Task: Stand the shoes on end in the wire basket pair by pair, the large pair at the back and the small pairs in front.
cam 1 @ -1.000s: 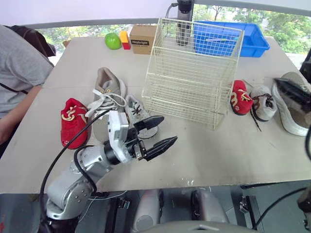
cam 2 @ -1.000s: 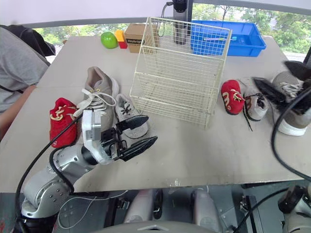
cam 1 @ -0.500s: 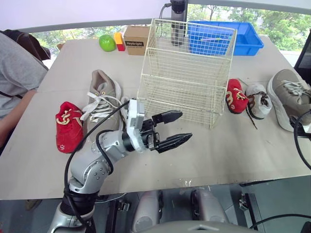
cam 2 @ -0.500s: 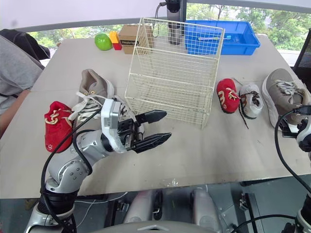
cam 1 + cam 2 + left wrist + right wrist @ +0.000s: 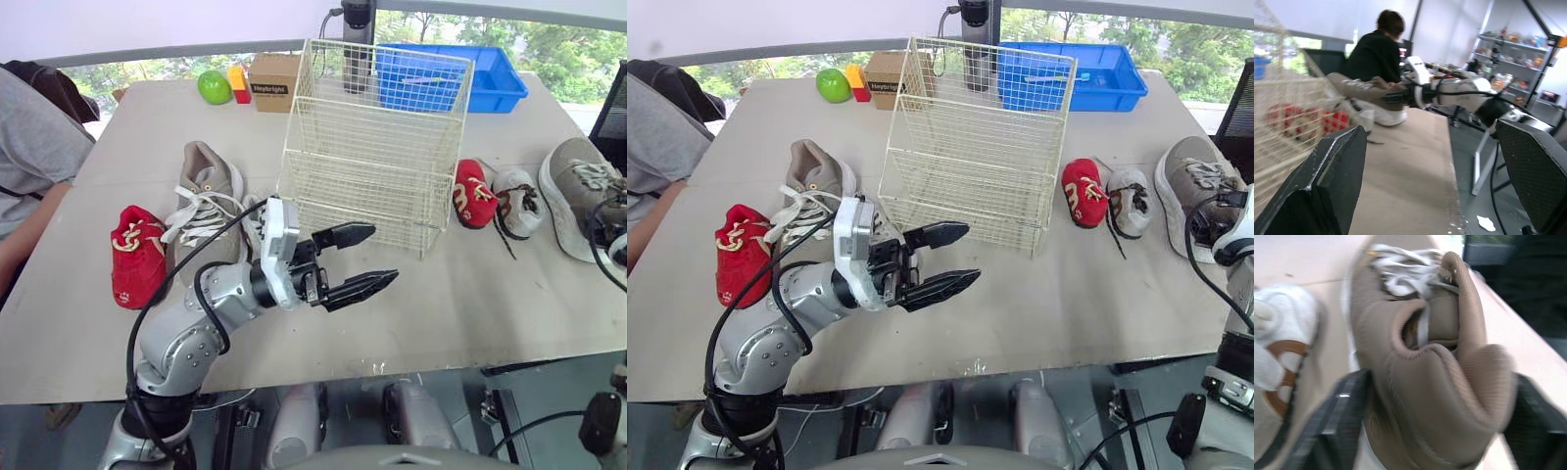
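Since the bench is carrying the wire basket empty at its middle and the large pair goes in at the back, the large tan shoe near the bench's right end is the piece in hand. The right gripper is holding its fingers wide astride that shoe's heel, and it should be closing on the firm collar, clear of the laces. The left gripper is hovering before the basket, fingers wide and empty.

You see the wire basket mid-bench, three shoes left of it, three more right, a bin seemingly just behind.
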Motion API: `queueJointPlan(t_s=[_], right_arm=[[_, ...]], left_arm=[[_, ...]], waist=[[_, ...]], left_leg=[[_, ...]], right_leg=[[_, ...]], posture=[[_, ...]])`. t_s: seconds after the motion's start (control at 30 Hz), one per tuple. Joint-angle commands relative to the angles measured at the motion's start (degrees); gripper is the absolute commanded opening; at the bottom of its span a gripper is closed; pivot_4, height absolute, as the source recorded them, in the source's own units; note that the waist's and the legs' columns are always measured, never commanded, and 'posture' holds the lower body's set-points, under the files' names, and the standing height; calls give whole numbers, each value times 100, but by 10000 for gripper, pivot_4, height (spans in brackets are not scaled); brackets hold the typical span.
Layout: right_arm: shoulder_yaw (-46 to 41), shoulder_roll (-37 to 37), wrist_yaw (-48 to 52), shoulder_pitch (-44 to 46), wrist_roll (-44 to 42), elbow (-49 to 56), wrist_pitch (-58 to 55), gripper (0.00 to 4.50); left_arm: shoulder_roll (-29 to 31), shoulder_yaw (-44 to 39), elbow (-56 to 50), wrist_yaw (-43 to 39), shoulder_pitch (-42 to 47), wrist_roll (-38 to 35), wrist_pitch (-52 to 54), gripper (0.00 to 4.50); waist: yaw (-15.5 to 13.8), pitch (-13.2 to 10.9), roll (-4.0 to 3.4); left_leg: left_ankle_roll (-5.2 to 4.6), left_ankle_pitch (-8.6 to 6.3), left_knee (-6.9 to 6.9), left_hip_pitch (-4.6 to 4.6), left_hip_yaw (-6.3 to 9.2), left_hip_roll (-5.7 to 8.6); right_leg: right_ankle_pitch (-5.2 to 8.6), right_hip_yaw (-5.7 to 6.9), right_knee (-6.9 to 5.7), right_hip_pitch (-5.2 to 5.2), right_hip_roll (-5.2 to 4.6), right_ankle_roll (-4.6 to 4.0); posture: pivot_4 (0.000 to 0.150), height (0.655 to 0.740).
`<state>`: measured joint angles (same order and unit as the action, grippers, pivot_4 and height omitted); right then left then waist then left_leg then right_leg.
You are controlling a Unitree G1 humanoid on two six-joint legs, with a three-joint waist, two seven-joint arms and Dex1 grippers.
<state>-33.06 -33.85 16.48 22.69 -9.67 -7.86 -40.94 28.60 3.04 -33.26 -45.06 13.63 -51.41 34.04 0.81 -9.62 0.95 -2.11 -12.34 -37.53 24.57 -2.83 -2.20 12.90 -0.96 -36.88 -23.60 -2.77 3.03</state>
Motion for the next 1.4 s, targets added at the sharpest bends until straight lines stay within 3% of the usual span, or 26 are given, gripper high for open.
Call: queueJointPlan(t_s=[0.03,0.07,0.17,0.2,0.33,0.47,0.57,0.73,0.93,1.0,1.07,1.13,1.17,1.27,1.4], right_arm=[[63,-85,69,-121,-126,-79,46,15267],[80,-94,73,-166,-135,-48,39,13280],[109,-93,45,-393,-142,183,56,598],[104,-90,49,-489,-158,313,72,94],[30,-132,61,-877,-226,951,54,94],[-558,-640,474,-1668,-448,2808,44,94],[-866,-978,684,-1693,-723,3409,-160,94],[-1248,-1999,1305,-887,-1696,4056,-686,94],[-1039,-2896,1963,-260,-2422,3997,-849,94],[-1002,-3403,2348,404,-3297,3774,-1174,94],[-852,-4126,3293,821,-4253,3700,-1402,94],[-412,-4466,4085,977,-4620,3649,-1231,94],[-194,-4512,4220,1068,-4672,3588,-1116,94],[755,-4569,4948,1629,-4769,3362,-556,94],[1944,-4297,5427,2612,-4360,3014,-59,94]], left_arm=[[46,17,-281,-62,179,-228,120,45000],[40,35,-293,-56,222,-251,151,45000],[12,47,-276,-35,340,-263,205,45000],[-1,51,-256,-19,381,-265,218,45000],[-27,45,-167,-5,486,-268,246,45000],[-282,-25,202,226,768,-329,317,45000],[-502,-142,446,464,985,-404,349,45000],[-917,-687,977,1260,1482,-968,583,45000],[-957,-1268,1445,2179,1985,-1579,950,45000],[-725,-1808,1943,2572,2286,-2205,1188,45000],[48,-2731,3166,2692,2880,-3197,1575,45000],[1073,-3146,4261,2076,3549,-3623,2141,45000],[1357,-3139,4502,1786,3749,-3565,2326,45000],[2104,-2222,4557,337,4460,-2638,2711,45000],[2510,-1095,4545,-1338,5070,-1422,2432,45000]], waist=[[1,2,3],[-1,6,9],[-4,12,17],[-7,12,18],[-57,12,17],[-168,7,-15],[-122,1,-39],[-24,-2,-50],[-26,0,-29],[-42,-6,-30],[-26,-71,-46],[0,-76,-38],[72,-89,16],[72,-75,50],[-55,-82,28]], left_leg=[[0,0,0,-2,1,0],[0,0,0,-2,1,0],[0,0,0,-1,0,0],[0,0,0,-1,0,0],[0,0,4,5,11,0],[0,0,10,12,14,0],[0,0,9,11,6,3],[-1,0,3,5,11,4],[-1,-1,10,11,21,0],[-1,0,5,18,14,1],[-1,0,5,20,14,6],[-2,0,10,28,16,2],[-1,0,18,25,19,-3],[4,-3,19,21,19,-27],[5,-3,18,29,0,10]], right_leg=[[0,-6,0,0,0,0],[0,-8,0,0,1,0],[0,-8,0,0,5,0],[0,-9,0,0,5,1],[-2,3,0,-1,7,9],[5,8,1,-6,7,21],[5,-9,2,-9,6,24],[7,-21,1,-8,8,21],[6,0,5,-6,14,24],[5,-6,6,-8,10,27],[5,-15,7,-11,3,27],[6,-18,-7,-40,4,22],[6,-17,-1,-42,11,22],[10,1,2,-32,37,17],[20,-1,7,-28,-29,36]], posture=[[1500,7400],[1500,7400],[1500,7400],[1500,7400],[1500,7400],[1500,7400],[1500,7400],[1500,7400],[1500,7400],[1500,7400],[1500,7400],[1500,7400],[1500,7400],[1500,7400],[1500,7400]])
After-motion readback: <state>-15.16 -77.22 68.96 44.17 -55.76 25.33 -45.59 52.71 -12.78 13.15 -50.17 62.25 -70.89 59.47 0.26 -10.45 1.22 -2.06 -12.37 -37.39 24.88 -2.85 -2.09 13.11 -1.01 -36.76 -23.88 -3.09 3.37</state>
